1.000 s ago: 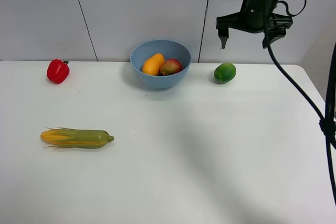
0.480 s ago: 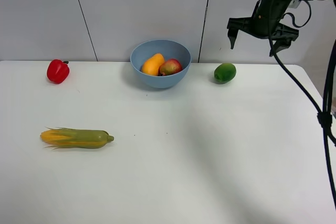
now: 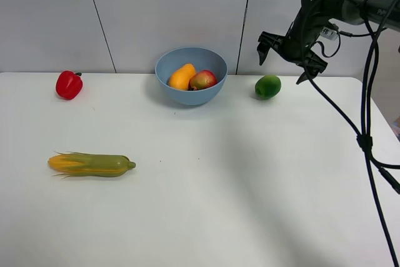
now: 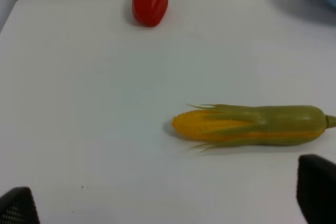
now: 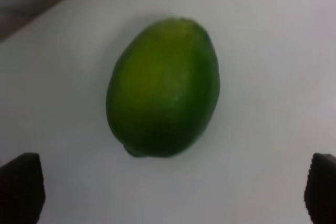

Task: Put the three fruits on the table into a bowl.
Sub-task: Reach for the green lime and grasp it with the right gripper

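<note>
Now the lime (image 3: 267, 86) is the last fruit outside the bowl (image 3: 189, 97), just right of it. The right hand (image 3: 285, 60) hangs over it, wide open and empty; next it should lower and close.

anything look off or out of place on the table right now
Nothing spilled, tipped or damaged. The only thing out of place is the lime, lying on the table right of the bowl, while the mango and pomegranate sit inside it.
</note>
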`<state>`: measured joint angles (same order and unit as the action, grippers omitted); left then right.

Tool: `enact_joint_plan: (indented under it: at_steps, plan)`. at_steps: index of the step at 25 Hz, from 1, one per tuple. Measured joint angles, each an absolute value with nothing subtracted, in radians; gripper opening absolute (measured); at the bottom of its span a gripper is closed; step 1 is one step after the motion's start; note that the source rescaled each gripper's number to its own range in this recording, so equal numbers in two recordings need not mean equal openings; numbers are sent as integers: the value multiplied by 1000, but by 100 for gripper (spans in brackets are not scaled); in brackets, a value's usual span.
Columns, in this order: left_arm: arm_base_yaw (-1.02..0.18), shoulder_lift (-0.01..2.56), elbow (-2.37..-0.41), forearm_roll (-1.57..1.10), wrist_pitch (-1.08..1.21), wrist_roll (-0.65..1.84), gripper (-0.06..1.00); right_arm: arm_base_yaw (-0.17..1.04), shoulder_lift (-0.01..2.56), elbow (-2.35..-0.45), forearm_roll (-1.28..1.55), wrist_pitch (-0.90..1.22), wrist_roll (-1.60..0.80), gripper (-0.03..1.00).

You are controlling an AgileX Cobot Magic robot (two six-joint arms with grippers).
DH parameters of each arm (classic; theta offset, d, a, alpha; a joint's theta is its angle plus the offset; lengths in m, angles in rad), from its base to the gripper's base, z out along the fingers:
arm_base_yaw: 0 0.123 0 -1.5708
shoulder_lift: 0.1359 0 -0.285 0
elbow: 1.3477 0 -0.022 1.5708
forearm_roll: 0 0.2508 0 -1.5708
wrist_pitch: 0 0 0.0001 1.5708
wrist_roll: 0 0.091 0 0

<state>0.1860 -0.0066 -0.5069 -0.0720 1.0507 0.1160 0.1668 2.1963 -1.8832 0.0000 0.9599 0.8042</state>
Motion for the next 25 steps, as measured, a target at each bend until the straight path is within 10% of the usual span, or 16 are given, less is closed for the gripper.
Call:
enact_joint_plan:
  at_steps: [22,25]
  plan:
    - [186,-7,-507,-72,1051,116,100,157,2366,-1883,93,760,829,97]
    - [186,-7,-507,-72,1051,116,100,157,2387,-1883,97,723,829,80]
